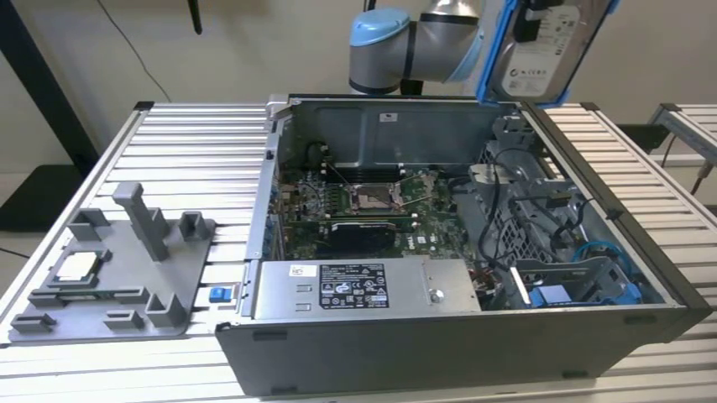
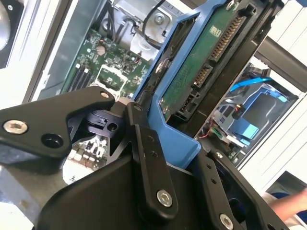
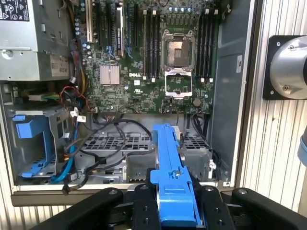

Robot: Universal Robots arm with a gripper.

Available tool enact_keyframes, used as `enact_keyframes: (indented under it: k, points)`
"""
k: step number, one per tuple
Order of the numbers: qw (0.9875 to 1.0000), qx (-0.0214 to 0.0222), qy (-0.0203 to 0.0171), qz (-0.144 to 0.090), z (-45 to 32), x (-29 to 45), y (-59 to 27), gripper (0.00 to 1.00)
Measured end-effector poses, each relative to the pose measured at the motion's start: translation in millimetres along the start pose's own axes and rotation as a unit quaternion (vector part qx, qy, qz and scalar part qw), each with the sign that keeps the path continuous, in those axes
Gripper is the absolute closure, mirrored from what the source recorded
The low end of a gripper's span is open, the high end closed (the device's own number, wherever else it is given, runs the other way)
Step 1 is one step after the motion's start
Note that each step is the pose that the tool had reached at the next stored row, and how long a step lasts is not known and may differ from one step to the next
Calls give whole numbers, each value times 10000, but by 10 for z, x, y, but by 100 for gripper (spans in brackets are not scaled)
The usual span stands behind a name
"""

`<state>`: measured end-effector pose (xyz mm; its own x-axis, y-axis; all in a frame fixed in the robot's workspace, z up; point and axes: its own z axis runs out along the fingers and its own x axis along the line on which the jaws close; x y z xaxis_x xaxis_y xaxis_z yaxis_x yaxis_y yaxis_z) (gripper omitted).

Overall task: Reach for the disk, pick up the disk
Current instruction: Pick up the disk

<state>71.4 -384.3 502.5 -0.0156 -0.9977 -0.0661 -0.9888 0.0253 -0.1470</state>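
Observation:
The disk [image 1: 542, 52] hangs upright in the air above the back right corner of the open computer case [image 1: 448, 361]. Its white label faces the exterior view and a bright blue bracket [image 1: 486, 59] frames it. In both wrist views my gripper [image 3: 175, 203] is shut on the disk. Black fingers [image 3: 144, 207] press the blue bracket [image 3: 171, 177] from both sides. The second wrist view shows the disk's green circuit-board side [image 2: 206, 62] running away from my gripper [image 2: 178, 143], with the motherboard far below it.
Under the disk lie the motherboard [image 1: 358, 201], tangled cables [image 1: 526, 193], a blue drive cage [image 3: 31, 143] and the grey power supply box [image 1: 358, 288]. A grey fixture tray [image 1: 112, 269] holding a small square chip [image 1: 76, 267] lies on the slatted table [image 1: 191, 143] at the exterior view's left.

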Motion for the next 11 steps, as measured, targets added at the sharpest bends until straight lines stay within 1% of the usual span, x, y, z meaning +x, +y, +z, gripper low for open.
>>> enact_keyframes:
  k: [4,11]
  points:
    - [10000,-1,0,0,-3,53,-2,100]
    - [10000,-1,0,0,-7,166,-5,100]
